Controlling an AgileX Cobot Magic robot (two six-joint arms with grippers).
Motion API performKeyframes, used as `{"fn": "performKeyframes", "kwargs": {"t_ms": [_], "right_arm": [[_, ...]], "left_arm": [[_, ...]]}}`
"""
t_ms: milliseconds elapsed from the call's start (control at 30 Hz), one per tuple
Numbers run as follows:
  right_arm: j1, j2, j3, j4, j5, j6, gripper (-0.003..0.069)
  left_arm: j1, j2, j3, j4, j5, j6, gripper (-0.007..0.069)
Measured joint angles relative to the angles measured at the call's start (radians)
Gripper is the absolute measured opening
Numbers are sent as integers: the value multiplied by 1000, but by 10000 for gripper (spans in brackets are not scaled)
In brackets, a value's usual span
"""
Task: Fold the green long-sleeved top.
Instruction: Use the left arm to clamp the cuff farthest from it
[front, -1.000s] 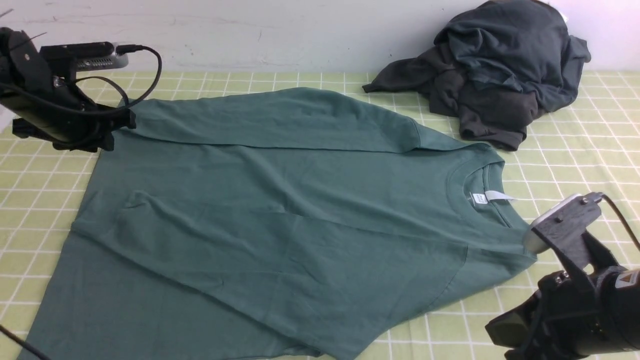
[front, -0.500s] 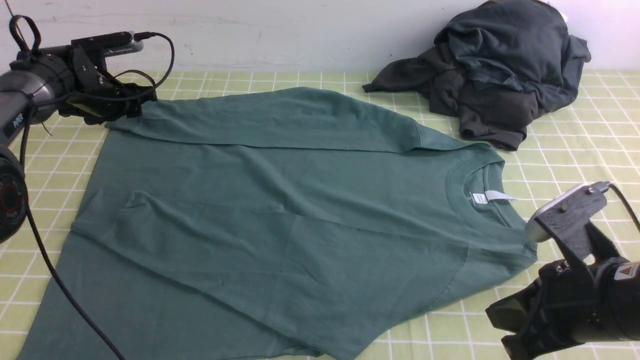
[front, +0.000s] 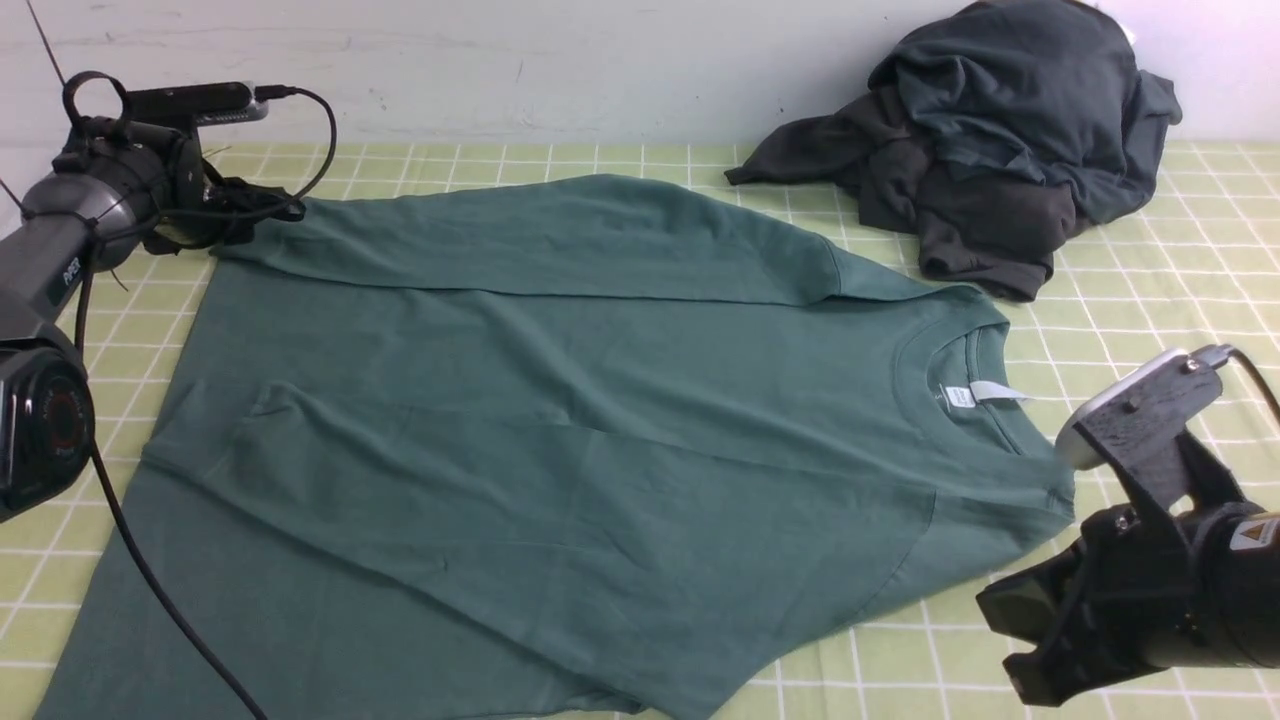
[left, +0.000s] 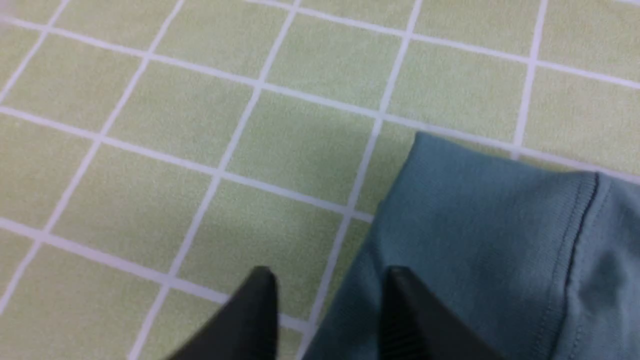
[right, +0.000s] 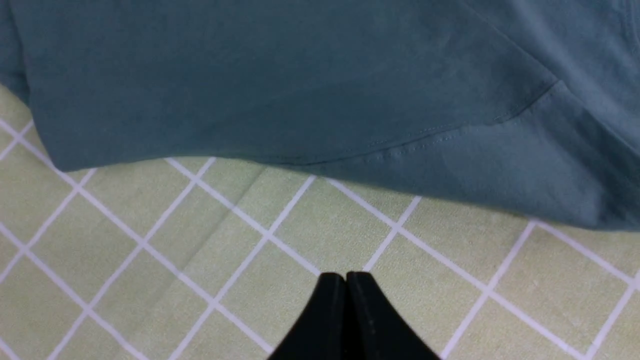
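Green long-sleeved top (front: 560, 420) lies spread flat mid-table on the checked tablecloth (front: 1150, 280), collar toward 3 o'clock. At 10 o'clock the left gripper (left: 327, 280) has its fingers apart, one over the cuff (left: 475, 210) and one over bare tablecloth. At 4 o'clock the right gripper (right: 345, 277) has its fingers pressed together, just beside the top's edge.

Matt knit top (front: 560, 400) on seemingly woven checked tablecloth (front: 1150, 260).
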Motion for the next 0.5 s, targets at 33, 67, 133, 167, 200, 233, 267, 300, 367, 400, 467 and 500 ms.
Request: {"fn": "performKeyframes", "kwargs": {"t_ms": [33, 67, 133, 167, 200, 233, 267, 300, 367, 400, 467, 500], "right_arm": [[0, 0, 0, -1, 0, 0, -10], [0, 0, 0, -3, 0, 0, -10], [0, 0, 0, -4, 0, 0, -10], [0, 0, 0, -4, 0, 0, -10], [0, 0, 0, -4, 0, 0, -10], [0, 0, 0, -4, 0, 0, -10], [0, 0, 0, -4, 0, 0, -10], [0, 0, 0, -4, 0, 0, -10], [0, 0, 0, -4, 0, 0, -10], [0, 0, 0, -4, 0, 0, -10], [0, 0, 0, -4, 0, 0, -10], [0, 0, 0, -4, 0, 0, -10]], "left_arm": [[0, 0, 0, -3, 1, 0, 155], [0, 0, 0, -9, 6, 0, 95], [0, 0, -1, -41, 27, 2, 27], [0, 0, -1, -64, 41, 9, 13], [0, 0, -1, -79, 57, 17, 6], [0, 0, -3, -100, 66, 36, 4], [0, 0, -7, -120, 81, 50, 1], [2, -2, -15, -147, 114, 93, -3], [3, -2, -31, -175, 157, 141, -3], [3, -2, -42, -190, 186, 166, -3], [3, -2, -67, -212, 247, 197, -3], [3, -2, -78, -219, 283, 205, -3]]}}
